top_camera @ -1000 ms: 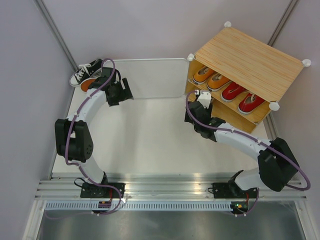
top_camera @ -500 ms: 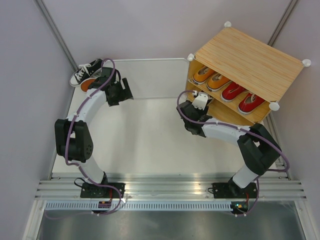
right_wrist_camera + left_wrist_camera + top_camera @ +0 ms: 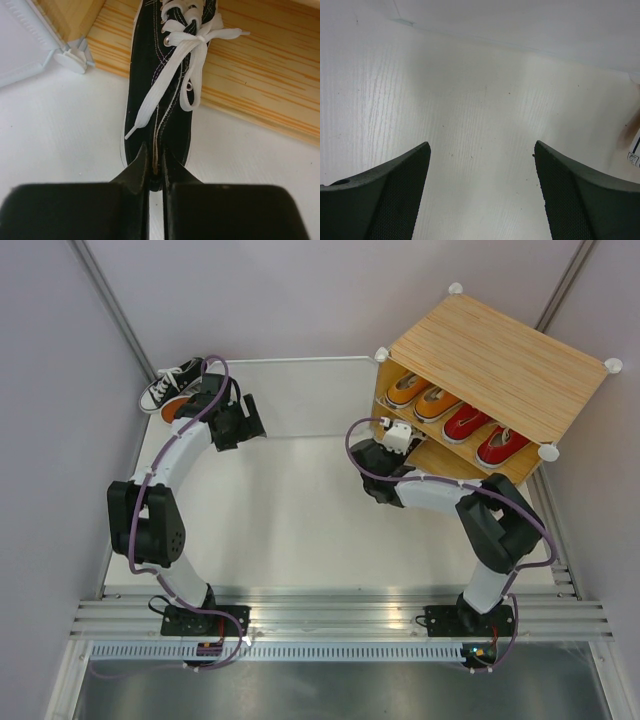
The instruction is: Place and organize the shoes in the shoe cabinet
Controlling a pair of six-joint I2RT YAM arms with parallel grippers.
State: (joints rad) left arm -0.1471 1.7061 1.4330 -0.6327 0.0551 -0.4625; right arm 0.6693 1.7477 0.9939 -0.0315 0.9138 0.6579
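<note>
In the right wrist view a black shoe (image 3: 170,75) with white laces points its toe onto the lower wooden shelf (image 3: 260,65) of the shoe cabinet (image 3: 500,365). My right gripper (image 3: 156,165) is shut on the collar at its heel. Two orange shoes (image 3: 420,395) and two red shoes (image 3: 485,435) stand on the upper shelf. Another black shoe (image 3: 175,380) lies at the back left, beside an upturned orange-brown sole (image 3: 178,408). My left gripper (image 3: 480,150) hangs open over bare table near them, its fingers (image 3: 395,190) wide apart.
The frosted door panel (image 3: 300,395) stands upright on the table left of the cabinet. A white corner knob (image 3: 70,61) sits just left of the held shoe. Grey walls close in the left and back sides.
My right gripper has closed on the black shoe's heel. The right arm's elbow has folded in and the wrist has shifted slightly left. The left arm has not moved.
</note>
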